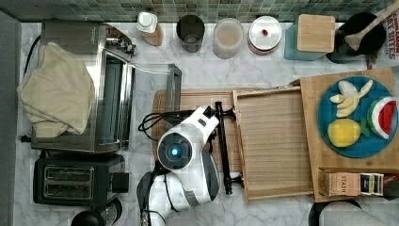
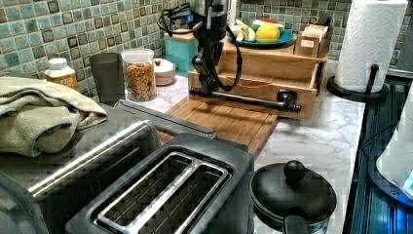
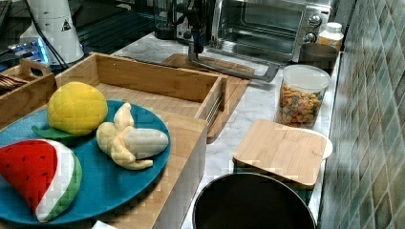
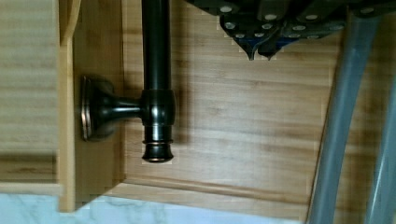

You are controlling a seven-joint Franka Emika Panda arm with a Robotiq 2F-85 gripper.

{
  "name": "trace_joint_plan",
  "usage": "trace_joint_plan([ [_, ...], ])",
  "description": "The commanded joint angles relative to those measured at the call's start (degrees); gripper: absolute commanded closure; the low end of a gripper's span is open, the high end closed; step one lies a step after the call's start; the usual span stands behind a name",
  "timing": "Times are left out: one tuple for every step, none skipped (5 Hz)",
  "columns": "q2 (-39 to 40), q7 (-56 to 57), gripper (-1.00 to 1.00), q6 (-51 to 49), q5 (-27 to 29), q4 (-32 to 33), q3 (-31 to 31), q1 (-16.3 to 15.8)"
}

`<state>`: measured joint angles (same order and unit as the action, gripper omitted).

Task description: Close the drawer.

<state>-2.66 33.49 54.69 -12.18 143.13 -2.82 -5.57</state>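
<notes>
The bamboo drawer (image 1: 275,141) stands pulled out of its organizer, toward the top view's left. It appears rigid, light and free-sliding. Push on the black bar handle (image 1: 222,146) at mid-length. The gripper (image 4: 258,44) is beside the handle, fingers nearly together, holding nothing.

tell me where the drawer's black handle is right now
In the top view the black bar handle runs along the pulled-out drawer's left front, above the cutting board, just right of the arm.
</notes>
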Motion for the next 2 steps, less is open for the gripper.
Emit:
trace_joint_plan([
  [-1.5,2.1,1.00,0.2,-3.5,5.7,1.9,1.0],
  [-2.5,-1.5,1.00,2.3,-8.8,7.0,1.8,1.6],
])
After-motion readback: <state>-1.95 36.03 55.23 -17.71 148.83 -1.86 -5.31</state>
